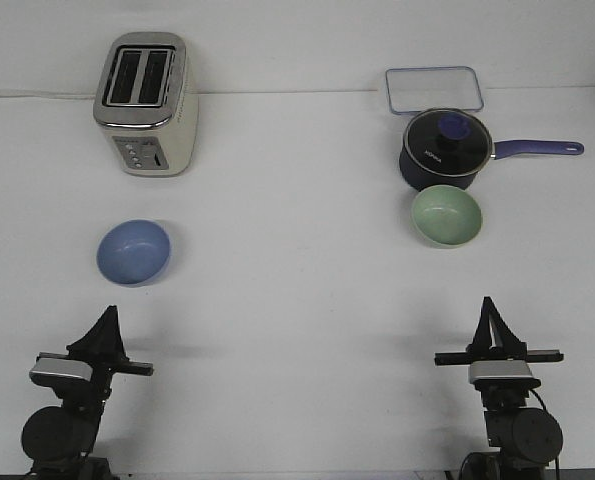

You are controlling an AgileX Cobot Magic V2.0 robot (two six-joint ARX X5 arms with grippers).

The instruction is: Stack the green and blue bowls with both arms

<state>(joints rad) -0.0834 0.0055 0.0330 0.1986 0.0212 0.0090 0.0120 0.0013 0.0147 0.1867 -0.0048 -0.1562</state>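
Note:
The periwinkle blue bowl [134,252] sits upright on the white table at the left. The pale sage green bowl [446,216] sits upright at the right, just in front of a navy saucepan. My left gripper [109,312] is low at the near left, a short way in front of the blue bowl, its fingers together and empty. My right gripper [487,303] is low at the near right, in front of the green bowl and apart from it, fingers together and empty.
A navy saucepan [447,150] with a glass lid and its handle pointing right stands right behind the green bowl. A clear food container [433,90] lies behind the pan. A cream and steel toaster [147,105] stands at the back left.

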